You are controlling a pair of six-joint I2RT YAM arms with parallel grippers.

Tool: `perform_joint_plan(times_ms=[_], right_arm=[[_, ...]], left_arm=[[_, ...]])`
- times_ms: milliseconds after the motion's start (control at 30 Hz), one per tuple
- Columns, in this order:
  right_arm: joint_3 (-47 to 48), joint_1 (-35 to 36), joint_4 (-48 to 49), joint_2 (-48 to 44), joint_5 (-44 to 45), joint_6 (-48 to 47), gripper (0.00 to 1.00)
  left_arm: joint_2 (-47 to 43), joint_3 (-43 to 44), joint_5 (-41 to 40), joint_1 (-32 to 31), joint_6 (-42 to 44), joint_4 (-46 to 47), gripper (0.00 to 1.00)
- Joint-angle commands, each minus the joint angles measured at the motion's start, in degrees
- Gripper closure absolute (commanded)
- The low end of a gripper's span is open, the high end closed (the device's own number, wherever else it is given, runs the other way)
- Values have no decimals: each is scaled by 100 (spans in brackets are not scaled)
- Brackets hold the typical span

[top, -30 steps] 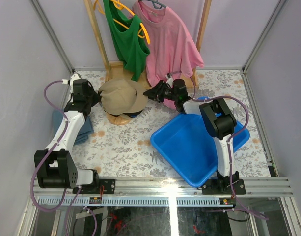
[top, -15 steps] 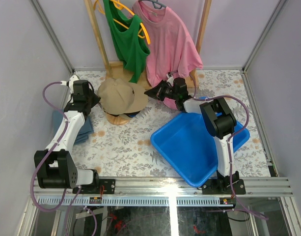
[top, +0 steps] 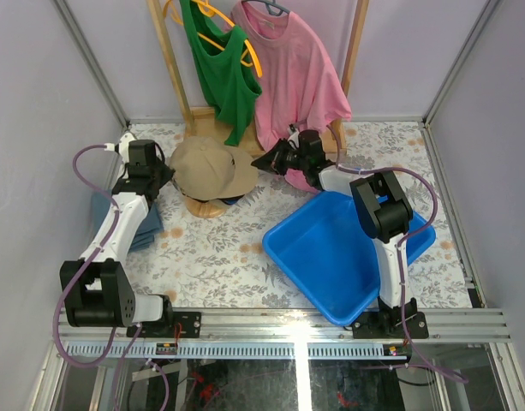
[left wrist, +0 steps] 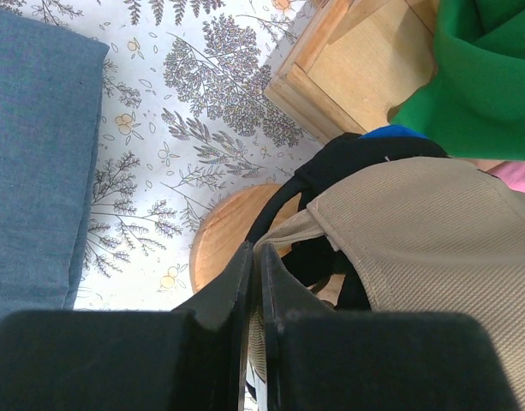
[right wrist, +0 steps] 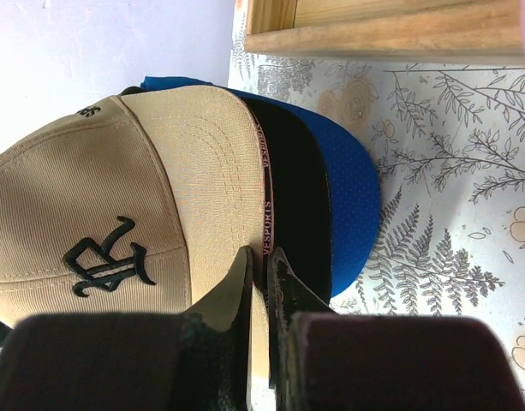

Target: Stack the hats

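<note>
A tan cap (top: 212, 165) with a black embroidered letter lies on top of a black cap (right wrist: 301, 205) and a royal blue cap (right wrist: 352, 193), stacked over the wooden dome stand (top: 206, 206). My left gripper (top: 165, 175) is shut on the tan cap's rear edge; in the left wrist view (left wrist: 252, 257) the fabric (left wrist: 433, 231) runs between the fingers. My right gripper (top: 264, 160) is shut on the tan brim's edge, seen in the right wrist view (right wrist: 260, 261). The black and blue brims stick out beside the tan cap (right wrist: 116, 197).
A blue tub (top: 343, 253) sits at the front right. A folded grey-blue cloth (top: 142, 224) lies under the left arm, also in the left wrist view (left wrist: 31, 154). A wooden rack (top: 172, 60) holds a green top (top: 215, 68) and pink shirt (top: 296, 77) behind the caps.
The right gripper and the tan cap's brim have barely moved. The left gripper has barely moved.
</note>
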Motion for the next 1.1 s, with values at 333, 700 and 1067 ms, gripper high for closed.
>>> perform_joint_plan(times_ms=[333,700,1067], right_arm=[[770,240,-2362,198,558,-1247,100],[644,255,-2578,-35,643,-1468,76],[531,249,-2669,-458,854,-1711,60]], left_arm=[[-85,-180,-55,37,-147,-318,98],[-283,-248,-19,37,-519,-206,68],[-581,-278,-181,38,-820,-204,53]])
